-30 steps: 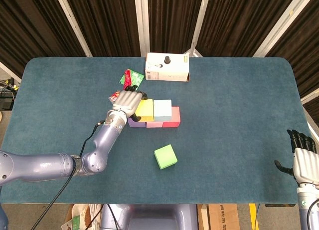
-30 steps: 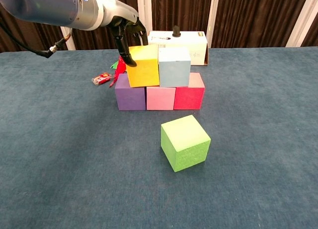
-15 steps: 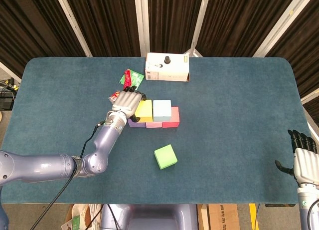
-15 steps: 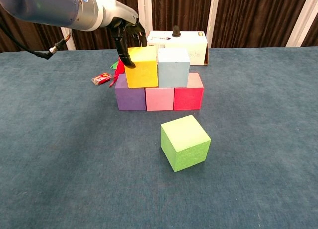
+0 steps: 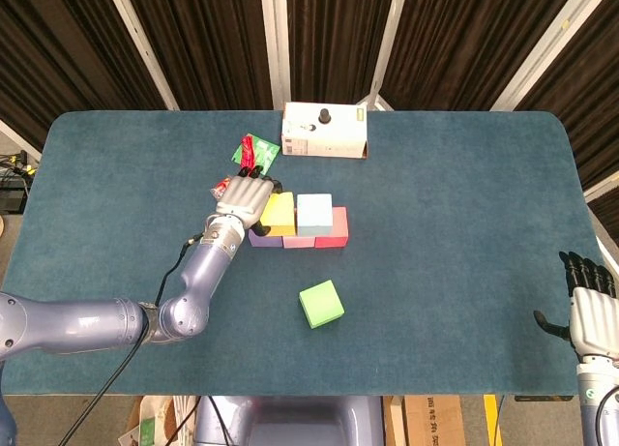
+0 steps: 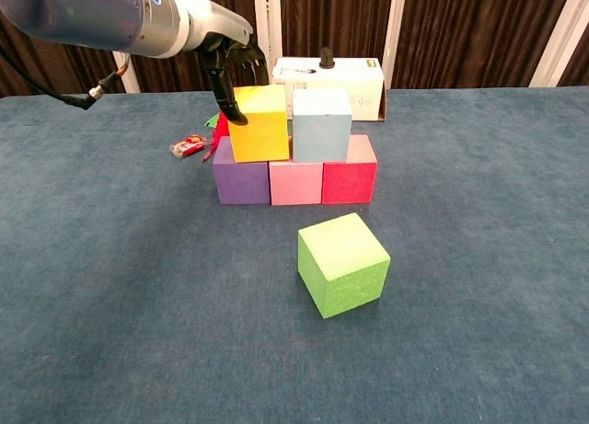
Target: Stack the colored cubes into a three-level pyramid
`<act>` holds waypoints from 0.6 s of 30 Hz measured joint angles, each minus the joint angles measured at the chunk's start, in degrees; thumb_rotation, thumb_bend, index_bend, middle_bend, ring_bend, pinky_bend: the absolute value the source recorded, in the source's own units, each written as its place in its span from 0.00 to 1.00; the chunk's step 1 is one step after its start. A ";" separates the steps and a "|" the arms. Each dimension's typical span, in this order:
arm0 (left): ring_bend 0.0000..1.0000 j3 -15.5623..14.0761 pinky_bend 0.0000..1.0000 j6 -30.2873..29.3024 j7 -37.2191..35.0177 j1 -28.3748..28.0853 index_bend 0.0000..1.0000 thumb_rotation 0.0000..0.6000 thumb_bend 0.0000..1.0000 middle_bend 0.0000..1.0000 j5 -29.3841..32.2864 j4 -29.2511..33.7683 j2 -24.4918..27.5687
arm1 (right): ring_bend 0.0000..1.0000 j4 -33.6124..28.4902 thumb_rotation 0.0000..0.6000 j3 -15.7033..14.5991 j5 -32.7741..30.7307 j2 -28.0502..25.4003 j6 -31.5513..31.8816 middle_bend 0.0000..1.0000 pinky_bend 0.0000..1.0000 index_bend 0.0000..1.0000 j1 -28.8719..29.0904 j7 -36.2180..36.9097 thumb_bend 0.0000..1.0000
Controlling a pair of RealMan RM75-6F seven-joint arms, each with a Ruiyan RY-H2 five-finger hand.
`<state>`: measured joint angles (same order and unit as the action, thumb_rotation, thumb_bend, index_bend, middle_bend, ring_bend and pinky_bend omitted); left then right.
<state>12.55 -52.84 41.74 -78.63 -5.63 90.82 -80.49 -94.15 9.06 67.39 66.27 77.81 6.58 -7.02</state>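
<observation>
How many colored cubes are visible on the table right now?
6. Bottom row: purple cube, pink cube, red cube. On top: yellow cube and light blue cube. The green cube sits alone in front. Another could hide behind the stack.

Illumination is even, bright and overhead in both views. The worktop (image 5: 464,272) shows no glare; its blue cloth is matte. Shadows are soft and short, falling close under the green cube (image 6: 341,263). Focus is sharp throughout. The head view shows slight bowing along the worktop's far edge. Background curtains stay dark.
</observation>
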 measured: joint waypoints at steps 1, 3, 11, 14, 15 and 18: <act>0.00 0.07 0.00 0.06 -0.08 0.06 0.28 1.00 0.36 0.20 -0.13 0.09 0.06 | 0.00 -0.02 1.00 0.00 -0.06 0.00 -0.02 0.08 0.00 0.07 0.00 -0.03 0.24; 0.00 0.12 0.00 0.14 -0.10 0.12 0.28 1.00 0.36 0.20 -0.21 0.33 0.22 | 0.00 -0.05 1.00 0.00 -0.14 0.01 -0.04 0.08 0.00 0.07 0.00 -0.12 0.24; 0.00 0.29 0.00 0.12 0.23 0.02 0.28 1.00 0.36 0.19 0.43 1.30 0.89 | 0.00 -0.31 1.00 0.12 -0.35 -0.10 0.07 0.08 0.00 0.07 -0.09 -0.10 0.24; 0.00 0.19 0.00 -0.28 0.61 -0.17 0.28 1.00 0.36 0.19 0.91 1.46 0.92 | 0.00 -0.39 1.00 0.16 -0.47 -0.15 0.11 0.08 0.00 0.07 -0.13 -0.09 0.24; 0.00 0.20 0.00 -0.37 0.62 -0.18 0.28 1.00 0.36 0.19 0.93 1.46 0.89 | 0.00 -0.43 1.00 0.17 -0.50 -0.16 0.11 0.08 0.00 0.07 -0.14 -0.10 0.24; 0.00 0.16 0.00 -0.64 0.77 -0.20 0.27 1.00 0.36 0.19 1.04 1.35 0.74 | 0.00 -0.52 1.00 0.15 -0.56 -0.19 0.07 0.08 0.00 0.07 -0.14 -0.18 0.24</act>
<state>12.71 -53.47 42.51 -78.83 -4.58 92.17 -79.75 -94.66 9.21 66.83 66.08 77.87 6.44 -7.20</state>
